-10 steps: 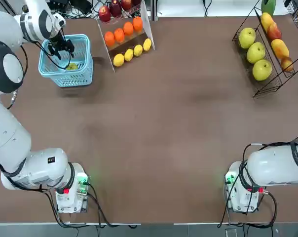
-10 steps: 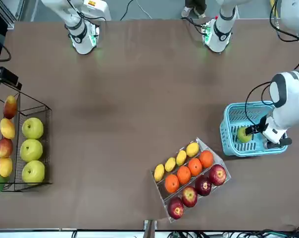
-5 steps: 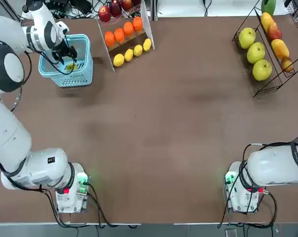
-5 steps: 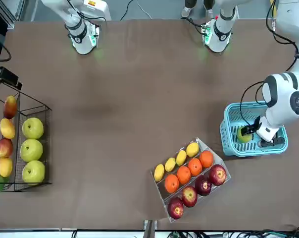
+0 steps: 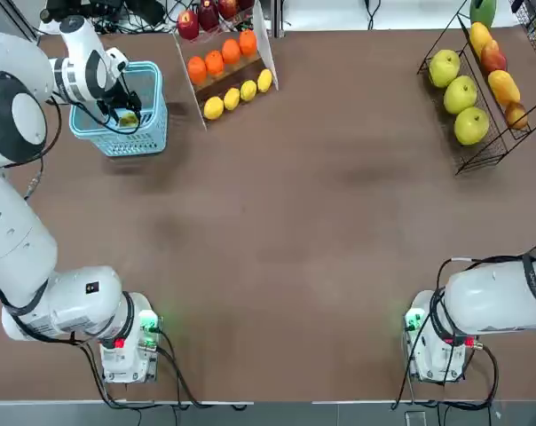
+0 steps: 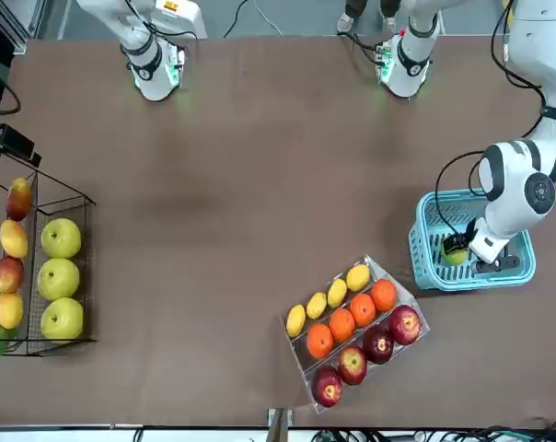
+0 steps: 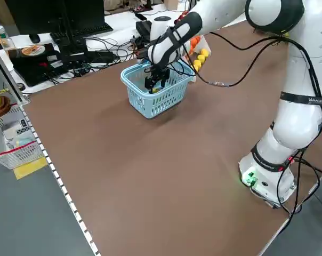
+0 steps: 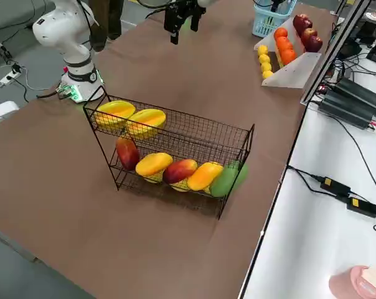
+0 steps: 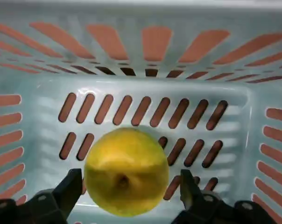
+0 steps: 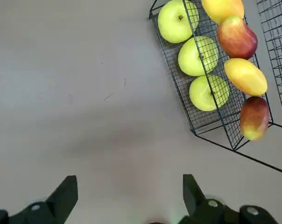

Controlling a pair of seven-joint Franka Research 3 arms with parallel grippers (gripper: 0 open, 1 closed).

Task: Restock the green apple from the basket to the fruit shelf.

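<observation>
The green apple (image 9: 126, 171) is lying on the slotted floor of the basket (image 5: 144, 133), which is sitting near the far left corner of the table (image 5: 286, 231), beside the clear stand (image 5: 225, 67) of oranges and lemons. It is looking round, glossy and firm, so it is probably fairly light but slippery and apt to roll; the sound hold is across its widest part, one finger on each flank. The left gripper (image 9: 127, 193) is reaching down into the basket with its fingers (image 9: 68, 191) standing wide to either side of the apple, just beside the skin and apparently not yet pressing it. The apple's underside is being hidden, and in the top view the gripper is covering part of the fruit. The fruit shelf (image 5: 481, 98) is standing at the far right edge, partly cut off. The right gripper (image 10: 127, 196) is hanging open and empty over the table near that shelf.
</observation>
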